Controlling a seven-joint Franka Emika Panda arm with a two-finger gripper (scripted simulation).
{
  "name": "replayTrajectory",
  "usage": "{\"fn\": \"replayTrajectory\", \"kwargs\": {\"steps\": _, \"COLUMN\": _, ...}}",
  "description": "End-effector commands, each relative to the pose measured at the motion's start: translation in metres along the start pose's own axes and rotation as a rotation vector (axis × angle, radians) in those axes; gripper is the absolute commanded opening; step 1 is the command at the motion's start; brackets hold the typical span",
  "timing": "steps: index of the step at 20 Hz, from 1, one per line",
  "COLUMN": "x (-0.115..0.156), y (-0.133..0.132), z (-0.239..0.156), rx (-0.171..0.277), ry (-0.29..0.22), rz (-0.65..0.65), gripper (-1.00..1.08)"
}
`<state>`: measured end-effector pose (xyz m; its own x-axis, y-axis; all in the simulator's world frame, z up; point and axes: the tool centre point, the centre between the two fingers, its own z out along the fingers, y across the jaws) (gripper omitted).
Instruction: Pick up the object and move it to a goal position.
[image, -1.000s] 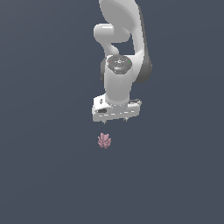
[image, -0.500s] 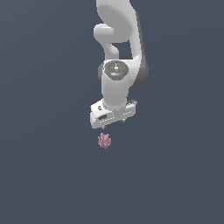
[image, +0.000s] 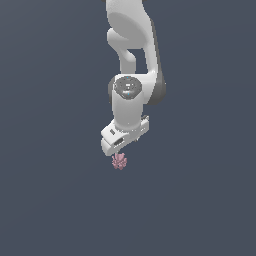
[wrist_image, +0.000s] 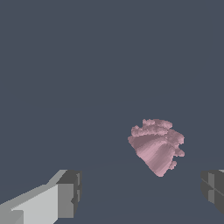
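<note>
1. Though it is tiny beside the arm, the object (wrist_image: 156, 145) shows clearly in the wrist view — a dusty-pink lump with a jagged, petal-like edge, lying on the plain dark grey table (image: 55, 200) with nothing else near it.
2. In that same view it sits ahead of the gap between the two fingertips (wrist_image: 69, 194), nearer one of them than the other, and touches neither.
3. The gripper (image: 120, 153) hangs still short of it and off to one side, with its fingers spread wide and nothing held; in the exterior view the pink shape peeks out just under the white hand.
4. Compared with a second ago, the hand has come down: a clear strip of table then separated it from the object, and now that strip is all but gone. The object itself has not moved.
5. I judge this to be the end of the approach — a short further move down and across should bring the pads level with the object, and then the fingers can close.
6. The off-centre position may let one pad nudge the object sideways first.
7. No goal marker is visible in either view.
</note>
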<state>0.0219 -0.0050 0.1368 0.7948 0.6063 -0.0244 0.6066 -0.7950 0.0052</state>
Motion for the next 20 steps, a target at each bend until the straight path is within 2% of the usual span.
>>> {"fn": "replayTrajectory", "kwargs": {"steps": 1, "x": 0.000, "y": 0.004, "z": 0.003, "rx": 0.000, "ry": 0.001, "rz": -0.066, "gripper": 1.00}}
{"fn": "replayTrajectory", "kwargs": {"steps": 20, "x": 0.002, "y": 0.033, "z": 0.029, "rx": -0.002, "ry": 0.015, "rz": -0.547, "gripper": 1.00}}
